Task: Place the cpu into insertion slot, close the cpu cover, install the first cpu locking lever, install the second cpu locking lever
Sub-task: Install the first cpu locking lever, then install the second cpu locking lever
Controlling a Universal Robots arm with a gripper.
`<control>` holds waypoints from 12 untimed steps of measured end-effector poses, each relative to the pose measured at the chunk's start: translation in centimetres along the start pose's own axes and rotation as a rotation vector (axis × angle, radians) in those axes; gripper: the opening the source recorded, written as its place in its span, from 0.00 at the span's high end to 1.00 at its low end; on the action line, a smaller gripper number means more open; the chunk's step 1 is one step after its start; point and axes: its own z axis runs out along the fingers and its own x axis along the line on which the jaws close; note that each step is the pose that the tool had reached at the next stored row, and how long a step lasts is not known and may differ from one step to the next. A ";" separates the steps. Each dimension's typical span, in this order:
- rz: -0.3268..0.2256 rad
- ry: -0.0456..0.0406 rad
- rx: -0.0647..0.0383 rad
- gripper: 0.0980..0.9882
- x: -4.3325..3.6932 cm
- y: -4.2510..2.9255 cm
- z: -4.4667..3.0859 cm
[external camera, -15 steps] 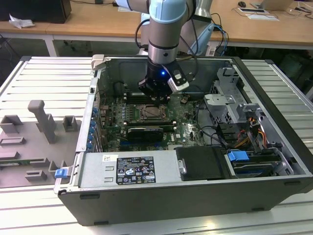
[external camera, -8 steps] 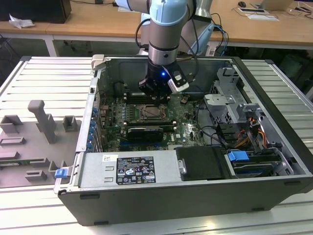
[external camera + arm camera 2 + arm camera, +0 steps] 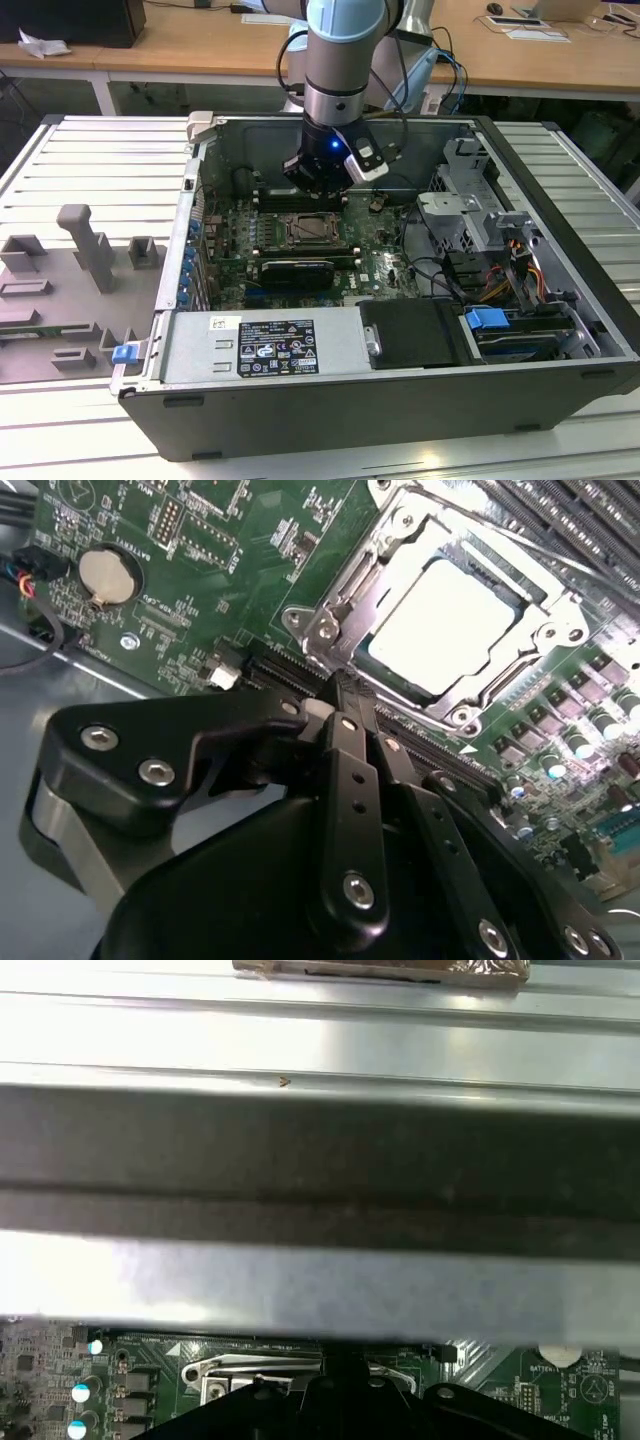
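The pale silvery-beige square cpu (image 3: 438, 626) is already sitting flat in the square silver-rimmed insertion slot (image 3: 330, 620), edges lined up with the socket's sides, being square it has no long axis; the thin silvery cpu cover (image 3: 480, 695) frames it. The black end effector (image 3: 343, 692) hangs just off the socket's corner, fingers pinched together on nothing; in the exterior view it's (image 3: 318, 186) inside the open grey computer case (image 3: 400, 400), with board room around and memory slots (image 3: 300, 200) close by.

1. Computer case (image 3: 330, 410) lies open at frame centre in the exterior view, on the counter (image 3: 90, 150).
2. Insertion slot (image 3: 312, 229) sits mid-board inside the case; the cpu (image 3: 440, 625) lies in it.
3. Pincer (image 3: 318, 190) hangs just above the slot, toward the frame's top.
4. Drive cage (image 3: 470, 215) stands right of the board.
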 end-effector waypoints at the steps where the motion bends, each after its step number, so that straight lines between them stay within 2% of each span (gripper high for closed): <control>1: 0.000 0.0000 0.000 0.99 0.00 -0.12 -0.01; 12: 0.000 0.0000 0.000 0.99 0.03 -0.68 -0.07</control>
